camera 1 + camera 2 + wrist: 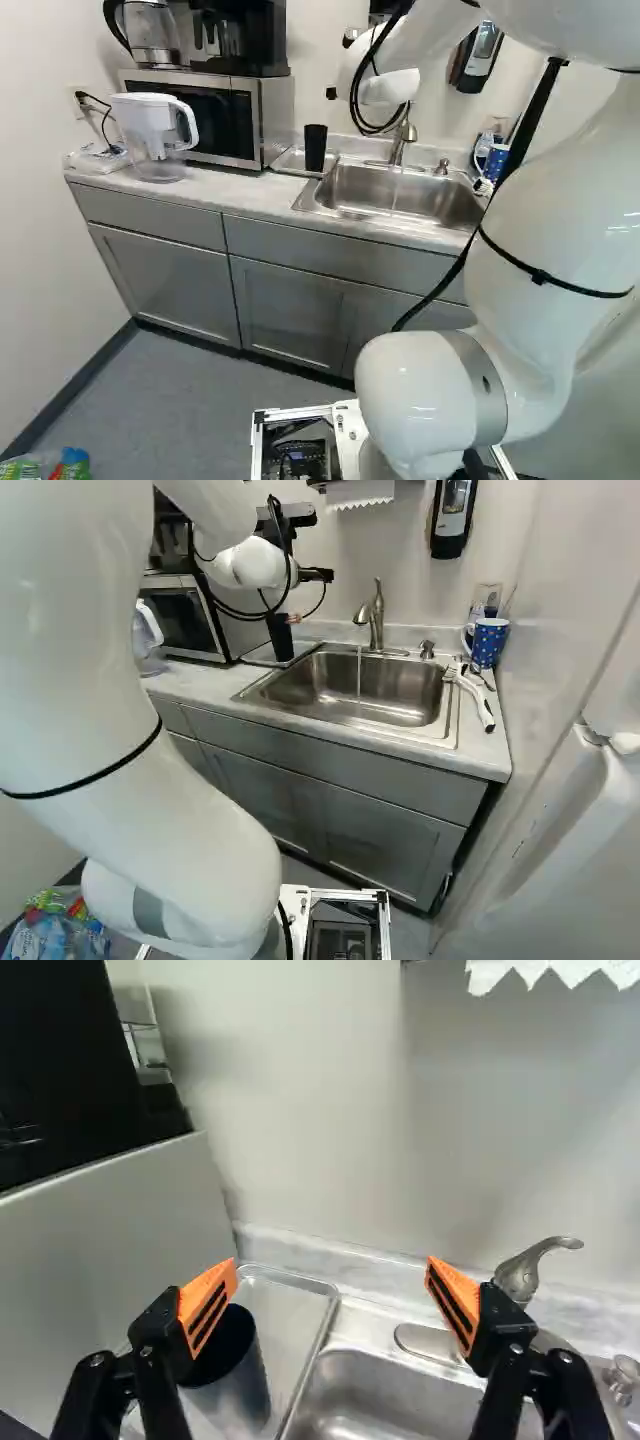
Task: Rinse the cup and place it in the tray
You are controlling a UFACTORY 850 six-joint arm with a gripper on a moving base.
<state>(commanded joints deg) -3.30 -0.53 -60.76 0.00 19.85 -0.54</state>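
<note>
The dark cup (315, 150) stands upright in the metal tray (292, 1312), right there between the microwave (262, 118) and the sink (400, 688). Above it hangs the claw (318, 575), fingers spread wide. Water (359, 670) runs from the faucet (376, 620) into the sink.

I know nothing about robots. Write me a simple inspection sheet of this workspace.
Surface: pale counter around a metal sink
Job's things: dark cup upright in the tray beside the sink; faucet running thinly
Clutter: spotted mug and white-handled tool near the sink; pitcher near the microwave
Pincer: open, gripping nothing
Cables: black cable looping along the arm; snags: nothing seen
Surroundings: wall dispenser; plastic bag on the floor
</note>
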